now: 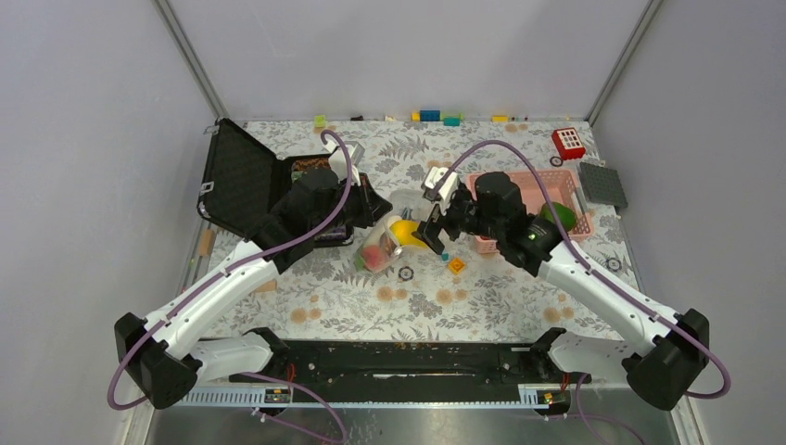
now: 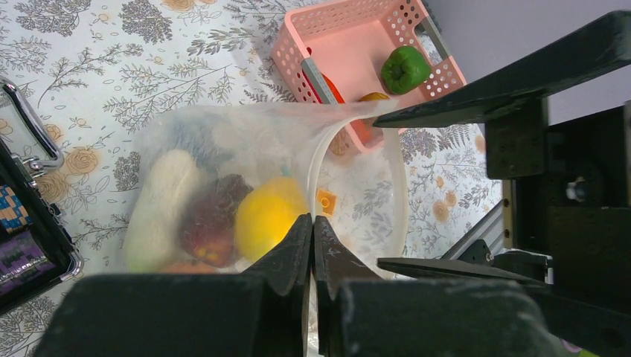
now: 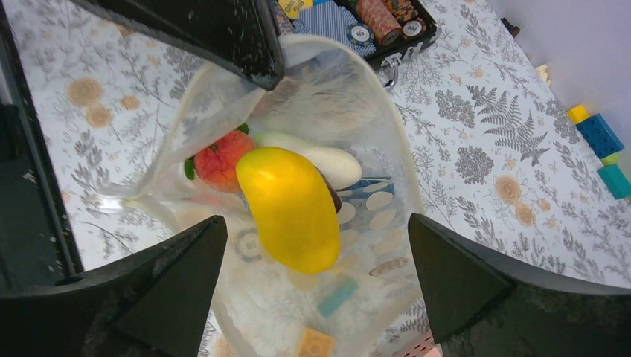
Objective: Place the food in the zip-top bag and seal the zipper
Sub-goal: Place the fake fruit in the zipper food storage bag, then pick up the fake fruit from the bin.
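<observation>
The clear zip-top bag (image 1: 382, 246) lies mid-table with its mouth open towards the right arm. My left gripper (image 2: 312, 220) is shut on the whitish zipper strip (image 2: 315, 160) at the mouth edge and holds it up. Inside the bag lie a yellow mango (image 3: 290, 208), a white radish (image 3: 324, 162), a peach (image 3: 218, 160) and a dark red piece (image 2: 212, 216). My right gripper (image 3: 316, 249) is open wide at the bag's mouth, with the mango between its jaws and touching neither. A green pepper (image 2: 405, 68) lies in the pink basket (image 2: 350, 37).
The open black case (image 1: 243, 176) stands just left of the left gripper. The pink basket (image 1: 519, 185) is behind the right arm. An orange brick (image 1: 456, 265) lies near the bag. A red toy (image 1: 568, 142), a grey baseplate (image 1: 602, 184) and loose bricks (image 1: 436, 116) are at the back.
</observation>
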